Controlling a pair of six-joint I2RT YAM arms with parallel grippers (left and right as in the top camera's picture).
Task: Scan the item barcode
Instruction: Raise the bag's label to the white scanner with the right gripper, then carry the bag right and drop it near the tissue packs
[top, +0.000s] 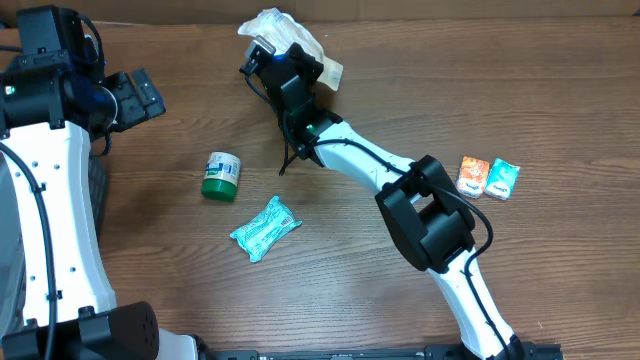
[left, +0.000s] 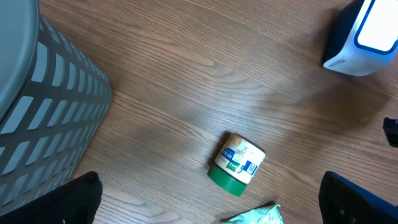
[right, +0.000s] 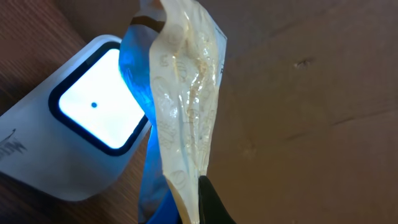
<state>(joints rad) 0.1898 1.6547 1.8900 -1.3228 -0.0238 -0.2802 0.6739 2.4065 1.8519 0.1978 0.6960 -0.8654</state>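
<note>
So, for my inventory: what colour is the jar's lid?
Green lid, clearest in the left wrist view.

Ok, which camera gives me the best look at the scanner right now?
Right wrist: the scanner sits close up, its lit window plain beside the clear pouch. Left wrist catches only one corner of it at the frame edge. Overhead, the right arm and pouch largely hide it.

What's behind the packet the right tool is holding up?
The scanner, its window lit, sits behind the packet; the packet covers part of it. Cardboard stands beyond. Any barcode on the packet is not visible.
</note>
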